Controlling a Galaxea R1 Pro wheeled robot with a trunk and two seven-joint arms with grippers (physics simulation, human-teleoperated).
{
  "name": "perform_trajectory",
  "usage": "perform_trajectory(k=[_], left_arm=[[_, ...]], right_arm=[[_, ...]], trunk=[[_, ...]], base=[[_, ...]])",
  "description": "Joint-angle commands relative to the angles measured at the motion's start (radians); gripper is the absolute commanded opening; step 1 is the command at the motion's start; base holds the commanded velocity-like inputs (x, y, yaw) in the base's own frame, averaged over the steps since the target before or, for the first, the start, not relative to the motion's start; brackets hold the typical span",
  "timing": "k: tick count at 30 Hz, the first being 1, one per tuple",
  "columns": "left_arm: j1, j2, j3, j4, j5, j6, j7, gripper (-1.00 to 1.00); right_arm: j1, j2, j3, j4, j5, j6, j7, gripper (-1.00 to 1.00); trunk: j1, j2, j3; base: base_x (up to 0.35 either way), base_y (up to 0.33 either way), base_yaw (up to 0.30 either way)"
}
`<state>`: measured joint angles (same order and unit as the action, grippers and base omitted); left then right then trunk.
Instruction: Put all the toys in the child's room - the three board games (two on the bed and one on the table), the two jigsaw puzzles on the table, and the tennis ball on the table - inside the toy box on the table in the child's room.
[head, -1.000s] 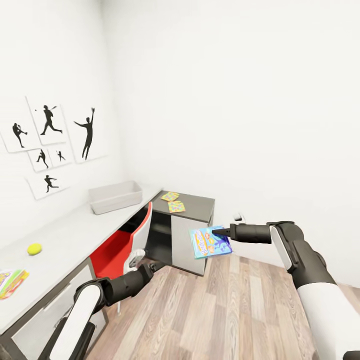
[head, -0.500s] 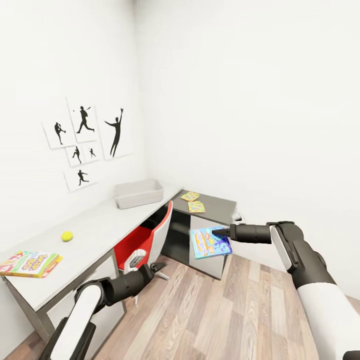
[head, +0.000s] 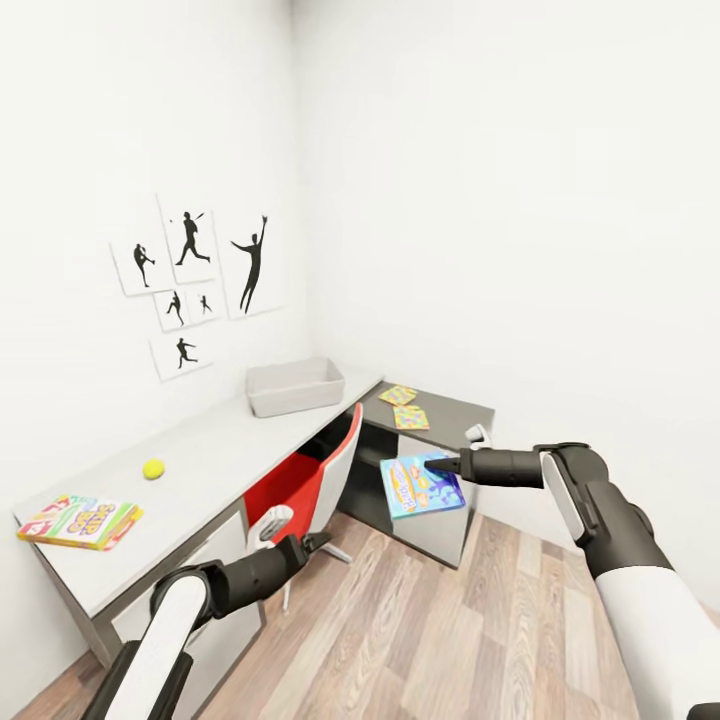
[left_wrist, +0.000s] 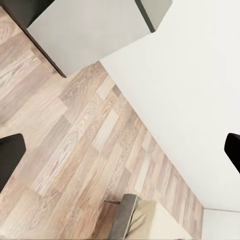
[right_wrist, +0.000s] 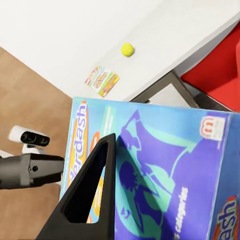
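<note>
The right gripper (head: 432, 464) is clamping a flat blue board game box with purple figures (head: 421, 485), holding it out over the wood-plank floor (head: 440, 620), well apart from the long white table (head: 200, 455). At the table's far end the shallow light grey toy box (head: 296, 386) is waiting. A small yellow-green tennis ball (head: 153, 468) and a white-green lettered game box (head: 80, 520) are lying at the near end, and two multicoloured puzzle sheets (head: 405, 407) are resting on the dark side table (head: 450, 412). The left gripper (head: 310, 541) is hanging low beside the red chair (head: 300, 485), empty with its jaws spread wide. The risk: the box is pinched at one edge only, so it could swing or slip, or clip the chair back on the approach.
</note>
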<state>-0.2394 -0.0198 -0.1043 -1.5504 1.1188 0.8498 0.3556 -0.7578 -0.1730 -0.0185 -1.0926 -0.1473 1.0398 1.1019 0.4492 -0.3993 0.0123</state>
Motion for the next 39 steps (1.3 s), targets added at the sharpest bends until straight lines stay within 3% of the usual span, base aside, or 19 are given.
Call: perform_trajectory(k=[1, 10, 19, 25, 27, 39], left_arm=[[0.002, -0.004, 0.0, -0.001, -0.016, 0.002, 0.009, 1.0], [0.006, -0.009, 0.0, 0.0, -0.053, 0.001, 0.006, 1.0], [-0.008, -0.02, 0.0, -0.003, -0.055, -0.017, -0.001, 1.0], [-0.073, -0.026, 0.007, -0.002, -0.054, -0.017, -0.007, 1.0], [-0.152, -0.028, 0.01, -0.003, -0.053, -0.011, -0.004, 1.0], [-0.257, -0.02, 0.033, -0.009, -0.041, 0.005, 0.011, 1.0]], right_arm=[[0.0, 0.001, -0.001, 0.002, -0.004, 0.007, 0.004, -1.0], [0.0, -0.005, -0.002, 0.003, -0.005, 0.007, 0.005, -1.0], [0.0, -0.021, -0.005, -0.011, -0.007, 0.007, 0.015, -1.0], [-0.001, -0.028, -0.008, -0.017, -0.004, 0.007, 0.01, -1.0], [-0.001, -0.029, -0.009, -0.019, -0.002, 0.007, 0.006, -1.0], [-0.003, -0.031, -0.01, -0.019, -0.002, 0.007, 0.002, -1.0]], trunk=[[0.001, -0.001, 0.0], [0.001, -0.001, -0.001], [0.001, -0.001, -0.001], [0.001, -0.001, -0.001], [0.001, -0.001, 0.0], [0.001, -0.001, 0.001]], base=[[0.269, 0.0, 0.019], [0.306, 0.0, 0.008], [0.331, 0.0, 0.001], [0.334, 0.0, 0.0], [0.276, 0.0, 0.078], [0.073, 0.0, 0.232]])
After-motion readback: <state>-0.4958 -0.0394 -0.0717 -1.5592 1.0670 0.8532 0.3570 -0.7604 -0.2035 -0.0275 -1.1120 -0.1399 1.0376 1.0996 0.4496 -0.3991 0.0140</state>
